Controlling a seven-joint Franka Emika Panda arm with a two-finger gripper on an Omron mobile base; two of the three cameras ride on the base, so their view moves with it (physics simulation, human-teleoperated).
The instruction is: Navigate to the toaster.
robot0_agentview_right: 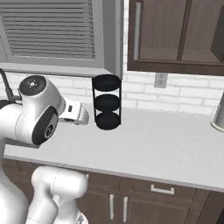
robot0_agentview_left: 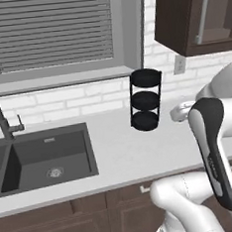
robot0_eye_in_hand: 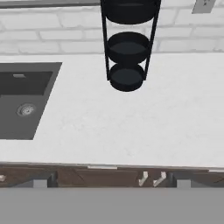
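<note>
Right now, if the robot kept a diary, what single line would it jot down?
goal: reach toaster | facing: counter with black three-tier rack | left: dark sink, faucet | above: window blinds, brown cabinet

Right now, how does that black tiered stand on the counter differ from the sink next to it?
The black three-tier stand rises upright from the counter, while the sink is sunk below the counter's surface. The stand is made of round trays stacked between thin posts; the sink is two rectangular basins side by side with a drain. The stand sits back by the brick wall; the sink reaches nearer the counter's front edge. Both are dark and look empty.
</note>
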